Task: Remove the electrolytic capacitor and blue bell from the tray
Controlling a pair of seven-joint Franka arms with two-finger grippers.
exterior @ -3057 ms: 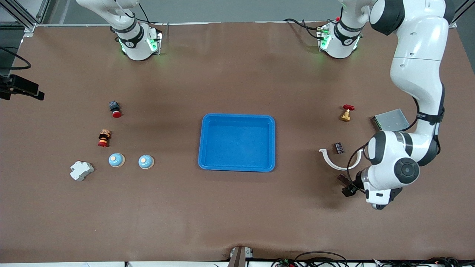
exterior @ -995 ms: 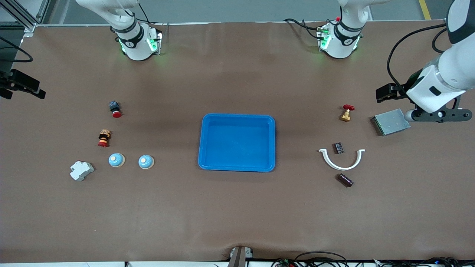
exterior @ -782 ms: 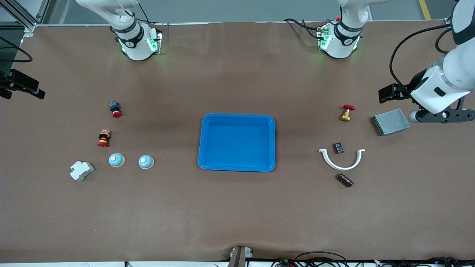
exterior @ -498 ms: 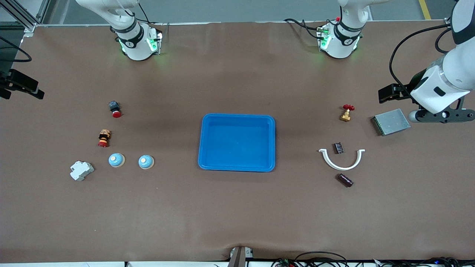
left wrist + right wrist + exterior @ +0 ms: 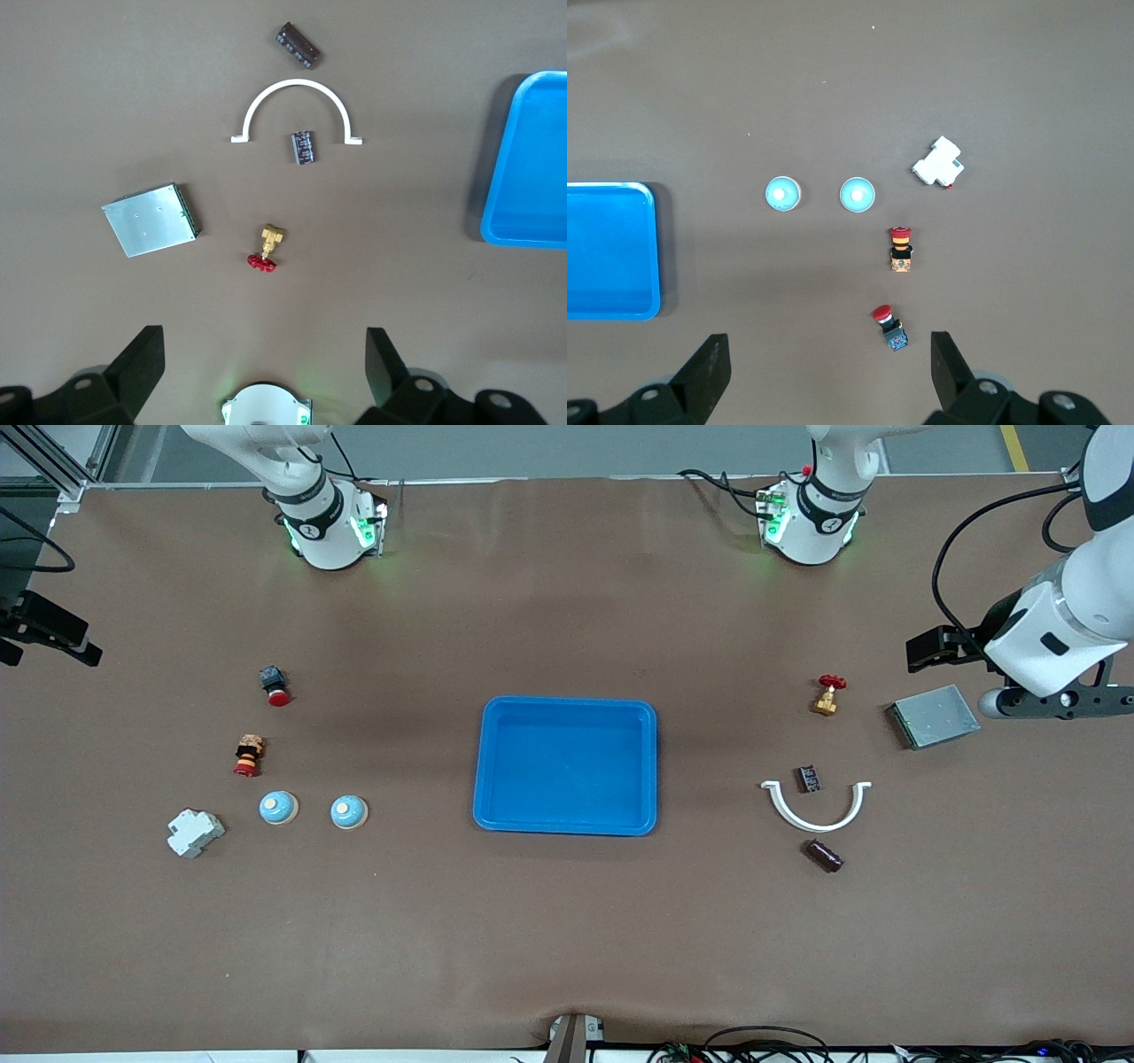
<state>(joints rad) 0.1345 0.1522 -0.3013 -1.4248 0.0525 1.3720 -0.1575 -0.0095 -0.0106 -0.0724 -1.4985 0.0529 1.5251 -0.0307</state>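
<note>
**Tool state.** The left gripper point(image 5: 263, 343) is hanging with its jaws spread wide and nothing between them, over the table beside the flat grey metal box point(image 5: 935, 716). The right gripper point(image 5: 828, 350) is likewise standing wide open and empty, waiting over the right arm's end of the table.

**Location of task items.** The shallow bright-blue plastic tray point(image 5: 567, 701) is lying empty, well apart from both grippers. The dark brown cylindrical electrolytic capacitor point(image 5: 823, 856) is resting on its side on the table, outside the tray. It is well apart from the left gripper and near the white plastic half-ring point(image 5: 813, 815). Two light-blue domed bells point(image 5: 278, 808) point(image 5: 349, 811) are sitting side by side below the right gripper's camera, also outside the tray. Judging by this layout, removal is looking complete.

**Handling, capacitor.** It is likely light and rigid, with a smooth sleeve, and it is prone to rolling. Take hold across the barrel at mid-length, with the fingers square to its axis.

**Handling, bell.** It is probably light and hard, with a slick curved dome that tends to squeeze out of a pinch. Take hold low, across the base rim, or on the small top button.
</note>
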